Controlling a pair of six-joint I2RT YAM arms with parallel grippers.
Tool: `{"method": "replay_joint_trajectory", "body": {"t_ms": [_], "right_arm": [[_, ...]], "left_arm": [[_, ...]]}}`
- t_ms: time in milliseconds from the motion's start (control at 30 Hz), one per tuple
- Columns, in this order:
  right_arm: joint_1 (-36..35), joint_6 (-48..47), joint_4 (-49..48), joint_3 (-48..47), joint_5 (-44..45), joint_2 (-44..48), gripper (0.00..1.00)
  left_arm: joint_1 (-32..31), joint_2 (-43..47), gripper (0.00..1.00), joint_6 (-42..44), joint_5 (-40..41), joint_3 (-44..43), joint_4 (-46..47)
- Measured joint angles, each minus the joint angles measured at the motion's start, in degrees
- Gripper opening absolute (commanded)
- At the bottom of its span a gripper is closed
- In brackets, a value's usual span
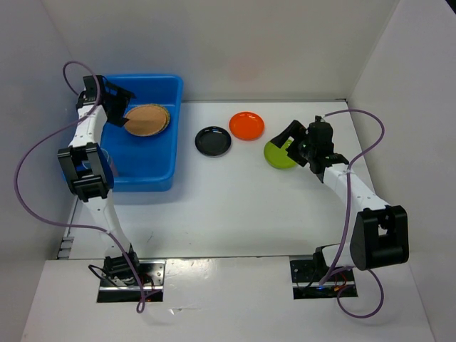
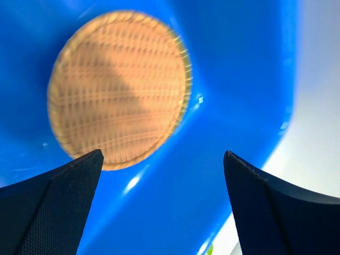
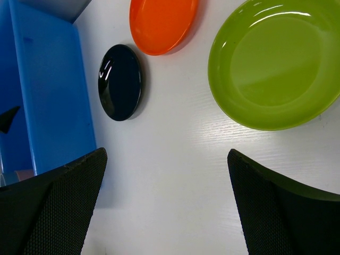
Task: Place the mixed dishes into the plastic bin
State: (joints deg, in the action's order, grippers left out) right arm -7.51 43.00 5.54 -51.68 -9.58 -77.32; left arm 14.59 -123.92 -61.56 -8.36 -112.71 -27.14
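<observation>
The blue plastic bin point(image 1: 153, 160) stands at the table's left. A tan woven plate point(image 1: 147, 120) lies inside it, with a second tan rim showing beneath. My left gripper point(image 1: 122, 105) hovers over the bin, open and empty, and the tan plate point(image 2: 119, 87) sits just beyond its fingertips on the bin floor point(image 2: 234, 79). On the white table lie a black plate point(image 1: 213, 141), an orange plate point(image 1: 246, 125) and a lime green plate point(image 1: 278, 157). My right gripper point(image 1: 291, 142) hangs open above the green plate, holding nothing.
The right wrist view shows the black plate point(image 3: 120, 81) and orange plate point(image 3: 162, 24) between the green plate and the bin's side wall point(image 3: 50, 95). White walls close in the table at the back and both sides.
</observation>
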Motion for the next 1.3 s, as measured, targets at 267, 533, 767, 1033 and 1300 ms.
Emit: {"method": "replay_joint_trajectory", "body": {"t_ms": [267, 533, 767, 1033, 1300], "right_arm": [[0.0, 0.0, 0.0, 0.7, 0.6, 0.3, 1.0], [2.4, -0.5, 0.1, 0.7, 3.3, -3.4, 1.0], [3.0, -0.2, 0.0, 0.5, 4.1, -4.9, 1.0], [3.7, 0.0, 0.0, 0.1, 4.5, -5.0, 1.0], [3.8, 0.0, 0.0, 0.1, 4.5, -6.4, 1.0]], "left_arm": [[-1.1, -0.9, 1.0, 0.0, 0.7, 0.2, -1.5], [-2.7, -0.7, 1.0, 3.8, 6.9, 1.2, -2.6], [-2.9, 0.2, 1.0, 4.1, 9.9, 8.2, -2.9], [-2.9, -0.4, 1.0, 2.9, 11.7, 8.7, 0.0], [-2.9, -7.5, 1.0, 2.8, 11.9, 3.1, 0.9]]}}
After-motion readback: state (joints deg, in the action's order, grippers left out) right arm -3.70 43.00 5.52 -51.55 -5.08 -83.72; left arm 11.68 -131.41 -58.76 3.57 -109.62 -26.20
